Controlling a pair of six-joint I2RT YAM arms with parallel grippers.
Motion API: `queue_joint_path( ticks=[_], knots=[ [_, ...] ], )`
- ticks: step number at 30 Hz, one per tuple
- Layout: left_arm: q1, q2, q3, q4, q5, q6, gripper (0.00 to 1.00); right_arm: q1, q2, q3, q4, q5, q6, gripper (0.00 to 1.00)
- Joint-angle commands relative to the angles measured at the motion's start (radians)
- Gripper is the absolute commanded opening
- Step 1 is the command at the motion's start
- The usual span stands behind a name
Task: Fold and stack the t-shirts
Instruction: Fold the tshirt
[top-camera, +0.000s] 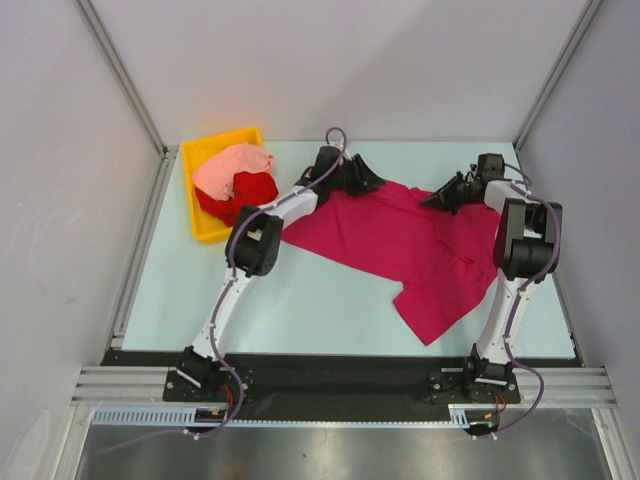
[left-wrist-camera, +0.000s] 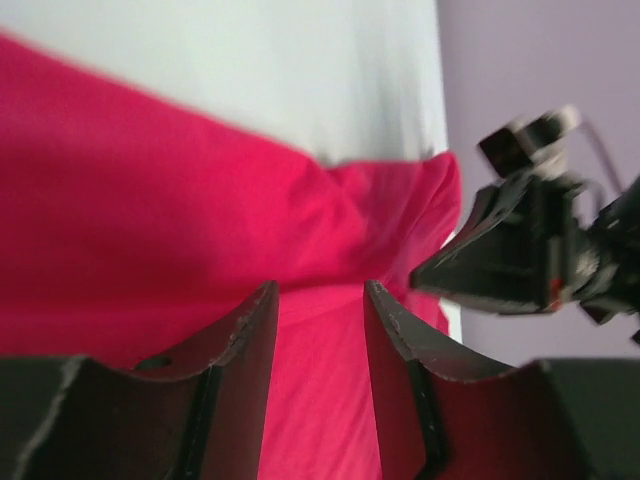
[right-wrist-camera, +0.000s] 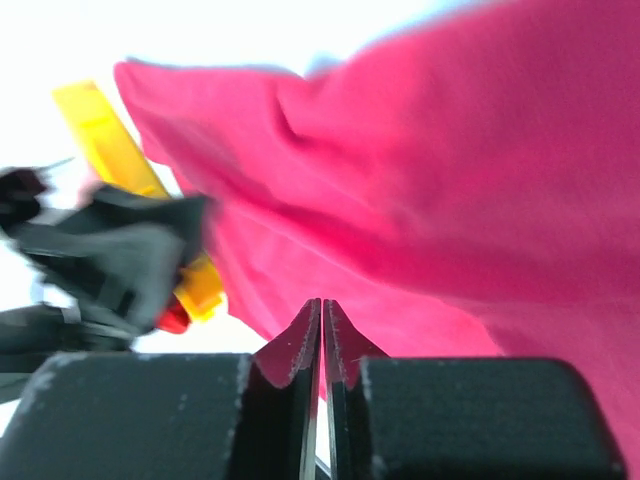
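On the table (top-camera: 300, 300) the magenta shirt (top-camera: 400, 250) lies spread and rumpled. Its far edge is at both claws, likely so they can square it for folding. Left of the left claw (top-camera: 365, 180), the bin (top-camera: 205, 232) holds the salmon shirt (top-camera: 228, 168) and the red shirt (top-camera: 250, 190), unfolded. The left claw hovers released over cloth. The right claw (right-wrist-camera: 322, 305) is clenched at the hem; whether it nips cloth, I cannot tell.

Grey walls (top-camera: 330, 60), pale table (top-camera: 320, 300) (metal-framed)
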Motion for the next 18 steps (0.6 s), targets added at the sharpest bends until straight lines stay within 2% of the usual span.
queue_joint_path(
  ticks=[1, 7, 11, 18],
  knots=[
    [0.005, 0.005, -0.001, 0.017, 0.007, -0.021, 0.45, 0.015, 0.050, 0.083, 0.078, -0.040, 0.059, 0.09],
    [0.003, 0.048, 0.073, -0.097, 0.020, -0.019, 0.41, 0.027, 0.112, 0.082, 0.097, -0.037, 0.061, 0.11],
    [-0.003, 0.011, 0.031, -0.125, 0.019, -0.001, 0.36, 0.023, 0.118, 0.072, 0.087, -0.043, 0.033, 0.11],
    [0.000, -0.076, -0.068, -0.170, 0.013, 0.055, 0.36, 0.010, 0.087, 0.002, 0.034, -0.054, -0.040, 0.11]
  ],
)
